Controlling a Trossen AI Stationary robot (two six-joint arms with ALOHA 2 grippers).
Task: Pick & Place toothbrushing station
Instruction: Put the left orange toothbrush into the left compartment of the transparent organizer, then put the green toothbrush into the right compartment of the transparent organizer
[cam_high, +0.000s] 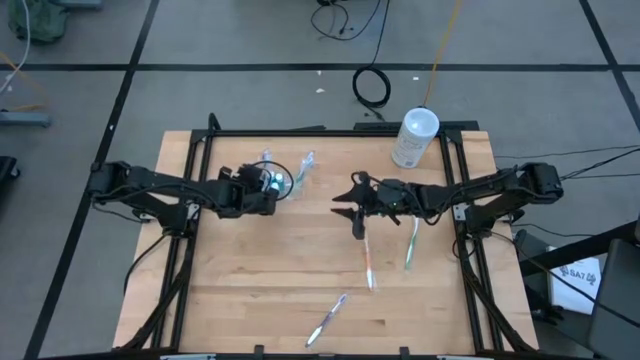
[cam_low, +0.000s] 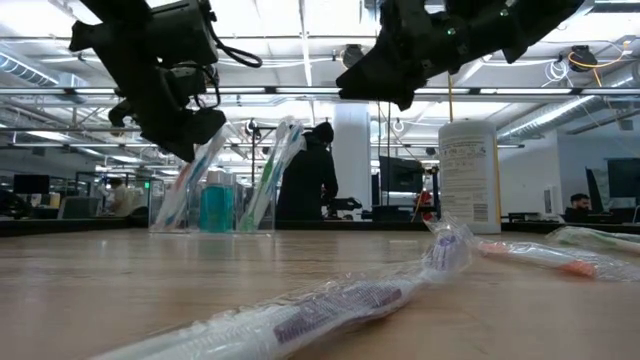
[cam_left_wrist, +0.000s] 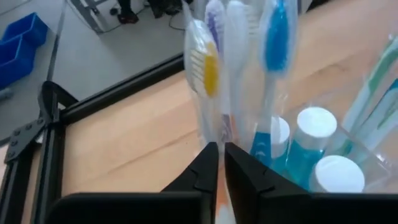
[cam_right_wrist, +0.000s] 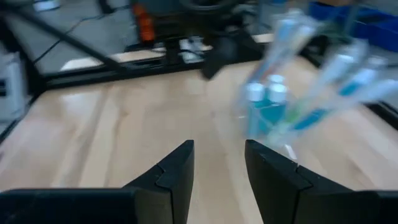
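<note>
The clear plastic cup (cam_high: 283, 181) stands on the wooden table at the far left of centre. It holds teal bottles with white caps (cam_left_wrist: 314, 134) and several wrapped toothbrushes (cam_low: 265, 170) that lean on its rim. My left gripper (cam_high: 268, 186) is right beside the cup, shut on a wrapped toothbrush with yellow bristles (cam_left_wrist: 208, 68). My right gripper (cam_high: 356, 210) hangs open and empty above the table's middle, to the right of the cup (cam_right_wrist: 273, 102). Three more wrapped toothbrushes lie flat on the table (cam_high: 368, 262), (cam_high: 411, 245), (cam_high: 327, 320). My left gripper pinches the wrapped toothbrush's handle (cam_left_wrist: 221, 186) between its two fingers, which lie across it. The bristle head (cam_left_wrist: 205, 62) stands out beyond the fingertips. In the low view the brush (cam_low: 192, 180) slants down from the fingers into the cup.
A white cylindrical canister (cam_high: 415, 137) stands at the table's far right. Black frame rails (cam_high: 190, 190) run along the table's left and right sides. In the low view a wrapped toothbrush (cam_low: 330, 305) lies close to the near edge. A person (cam_low: 308, 185) stands in the room behind.
</note>
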